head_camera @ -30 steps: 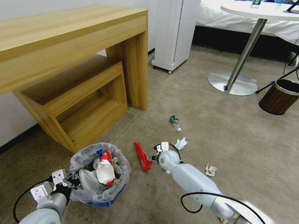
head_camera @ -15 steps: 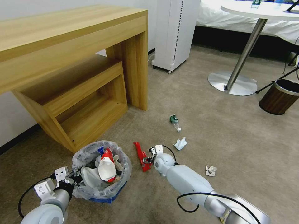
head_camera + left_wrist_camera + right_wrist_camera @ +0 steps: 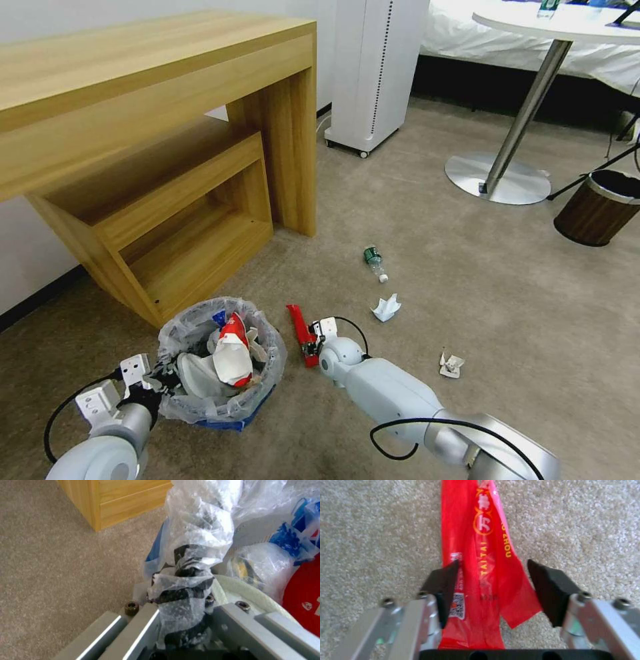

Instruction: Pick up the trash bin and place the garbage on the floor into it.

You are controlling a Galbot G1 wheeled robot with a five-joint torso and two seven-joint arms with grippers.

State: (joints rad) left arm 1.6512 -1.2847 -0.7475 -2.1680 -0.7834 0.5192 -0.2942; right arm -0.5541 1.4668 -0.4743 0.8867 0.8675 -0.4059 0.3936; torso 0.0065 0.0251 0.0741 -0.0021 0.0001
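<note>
The blue trash bin (image 3: pixel 272 357), lined with a crinkled clear bag, stands on the carpet in front of the desk. It holds a red-and-white snack bag and other litter. My left gripper (image 3: pixel 162 385) is shut on its left rim, and the left wrist view shows the plastic bunched between the fingers of my left gripper (image 3: pixel 181 600). A long red wrapper (image 3: pixel 300 327) lies just right of the bin. My right gripper (image 3: pixel 311 341) is low over it and open. In the right wrist view the red wrapper (image 3: pixel 480 555) lies between the black pads of my right gripper (image 3: pixel 491 580).
A green-labelled bottle (image 3: pixel 375 261) and two crumpled white papers (image 3: pixel 386 307) (image 3: pixel 451 365) lie on the carpet to the right. The wooden desk (image 3: pixel 167 133) stands at the left, a white appliance (image 3: pixel 373 73) behind, a round table's base (image 3: pixel 497 177) and a brown bin (image 3: pixel 597 207) far right.
My right gripper has moved left and lower and now straddles the red wrapper's near end. My left arm has shifted the bin slightly forward and right.
</note>
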